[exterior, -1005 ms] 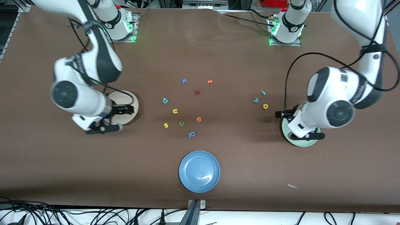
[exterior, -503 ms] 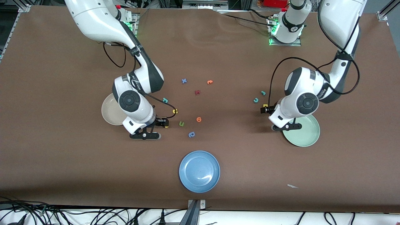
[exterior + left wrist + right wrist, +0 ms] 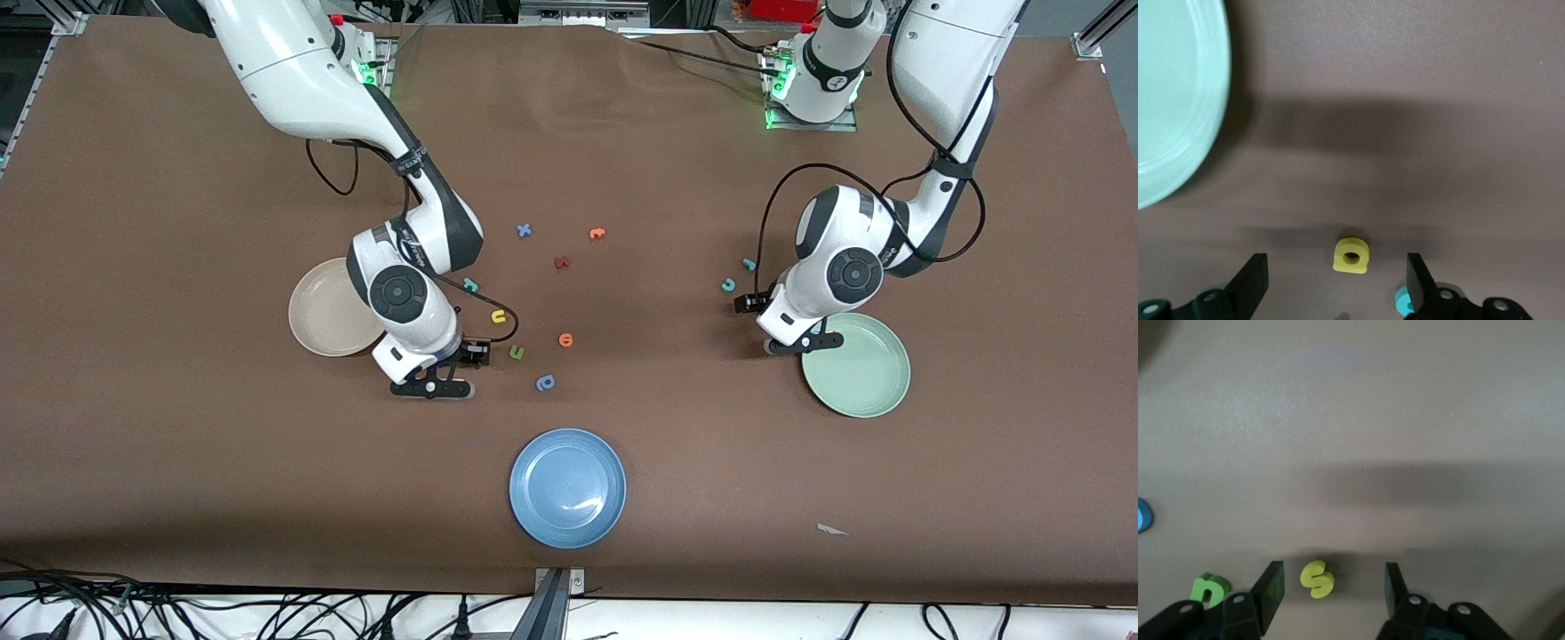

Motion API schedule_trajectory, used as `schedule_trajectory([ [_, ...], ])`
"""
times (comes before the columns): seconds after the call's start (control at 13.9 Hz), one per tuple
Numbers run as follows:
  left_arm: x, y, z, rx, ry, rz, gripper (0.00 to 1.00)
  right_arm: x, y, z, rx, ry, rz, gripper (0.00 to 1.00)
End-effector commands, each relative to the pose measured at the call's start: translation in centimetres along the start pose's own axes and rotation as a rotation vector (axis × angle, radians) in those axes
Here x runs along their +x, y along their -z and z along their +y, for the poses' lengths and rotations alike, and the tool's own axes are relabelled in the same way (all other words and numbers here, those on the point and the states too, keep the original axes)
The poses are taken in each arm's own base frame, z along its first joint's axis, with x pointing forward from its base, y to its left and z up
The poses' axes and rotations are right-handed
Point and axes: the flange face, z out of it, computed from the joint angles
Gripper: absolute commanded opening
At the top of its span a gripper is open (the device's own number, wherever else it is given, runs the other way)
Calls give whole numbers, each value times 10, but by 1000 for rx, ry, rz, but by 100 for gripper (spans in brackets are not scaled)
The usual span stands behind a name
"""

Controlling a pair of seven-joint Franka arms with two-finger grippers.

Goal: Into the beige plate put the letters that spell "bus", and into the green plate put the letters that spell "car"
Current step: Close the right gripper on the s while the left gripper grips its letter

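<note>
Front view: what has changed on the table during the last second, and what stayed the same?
The right gripper left the beige plate and came down around the yellow s, jaws open and narrowing. The left gripper left the green plate and now straddles the yellow a, jaws open. Neither letter is gripped yet. Both plates are now uncovered. The letters and the blue plate did not move.

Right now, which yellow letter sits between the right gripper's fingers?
The yellow s, flat on the table between the right gripper's open fingers; the yellow u lies apart.
</note>
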Motion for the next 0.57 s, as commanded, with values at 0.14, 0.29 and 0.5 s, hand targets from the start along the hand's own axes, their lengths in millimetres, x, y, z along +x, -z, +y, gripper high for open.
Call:
schedule_trajectory([
  [0.14, -6, -16, -1, -26, 19, -18, 91, -2, -18, -8, -22, -3, 8, 65],
  [0.29, -6, -24, -2, -22, 20, -32, 91, -4, -23, -9, -24, -2, 2, 57],
  [0.5, -6, -29, -1, -19, 21, -39, 84, -5, -25, -10, -24, 7, -1, 55],
])
